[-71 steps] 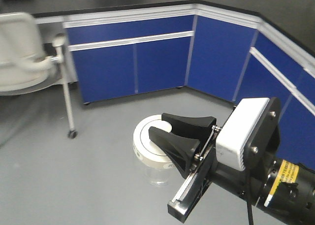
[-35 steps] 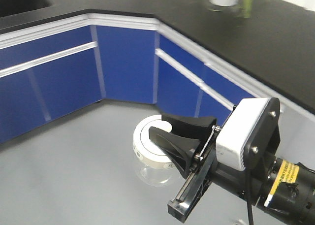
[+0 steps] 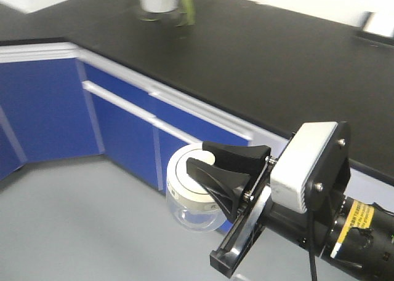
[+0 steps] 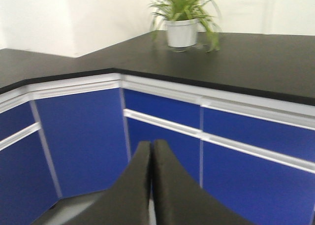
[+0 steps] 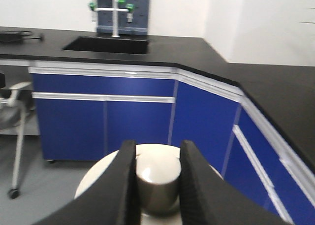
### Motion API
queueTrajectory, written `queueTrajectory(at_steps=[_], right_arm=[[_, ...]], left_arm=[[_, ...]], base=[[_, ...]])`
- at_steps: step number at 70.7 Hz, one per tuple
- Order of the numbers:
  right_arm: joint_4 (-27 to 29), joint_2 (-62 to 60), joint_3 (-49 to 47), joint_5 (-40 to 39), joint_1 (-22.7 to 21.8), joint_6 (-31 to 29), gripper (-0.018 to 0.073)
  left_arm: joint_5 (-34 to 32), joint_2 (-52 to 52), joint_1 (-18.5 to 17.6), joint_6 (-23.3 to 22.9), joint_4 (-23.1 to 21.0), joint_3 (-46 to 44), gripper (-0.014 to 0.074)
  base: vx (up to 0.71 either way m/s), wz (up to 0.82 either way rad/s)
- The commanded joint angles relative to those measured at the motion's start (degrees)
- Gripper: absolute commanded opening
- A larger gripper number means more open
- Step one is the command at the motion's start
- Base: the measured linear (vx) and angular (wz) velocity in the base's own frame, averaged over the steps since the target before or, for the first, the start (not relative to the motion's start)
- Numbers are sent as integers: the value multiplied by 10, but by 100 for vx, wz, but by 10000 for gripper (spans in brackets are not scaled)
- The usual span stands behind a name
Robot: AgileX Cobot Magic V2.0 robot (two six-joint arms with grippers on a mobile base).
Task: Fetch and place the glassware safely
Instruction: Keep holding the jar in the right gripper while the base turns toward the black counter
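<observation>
Blue cabinets [image 3: 49, 109] under a black table [image 3: 258, 66] fill the background. At lower centre of the front view, the right gripper [image 3: 198, 156] holds the glass jar [image 3: 192, 218] above the floor [image 3: 61, 232]. Its wrist view shows it clamping the lid knob [image 5: 156, 185]. Only the left wrist view shows the left gripper [image 4: 151, 151], closed and empty.

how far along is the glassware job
Fetched: the right gripper is shut on the lid knob of the glass jar, which hangs above the floor. The left gripper is shut, empty. Remaining: setting it down, likely on the black counter.
</observation>
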Motion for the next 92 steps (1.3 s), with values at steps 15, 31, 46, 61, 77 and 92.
queueTrajectory(at_steps=[15,31,46,61,77,92], right_arm=[[1,-12,-19,-61,0,-3,-3],[1,-12,-19,-61,0,-3,-3],[1,-12,-19,-61,0,-3,-3],[1,-12,-19,-61,0,-3,-3],[1,-12,-19,-61,0,-3,-3],[1,-12,-19,-61,0,-3,-3]], left_arm=[[-43,7,-3,-5,-3,-14,-7],[-43,7,-3,-5,-3,-14,-7],[-43,7,-3,-5,-3,-14,-7],[-43,7,-3,-5,-3,-14,-7],[-43,7,-3,-5,-3,-14,-7],[-43,7,-3,-5,-3,-14,-7]], base=[[16,-61],[16,-61],[16,-60],[15,-48],[13,-32],[11,-18]])
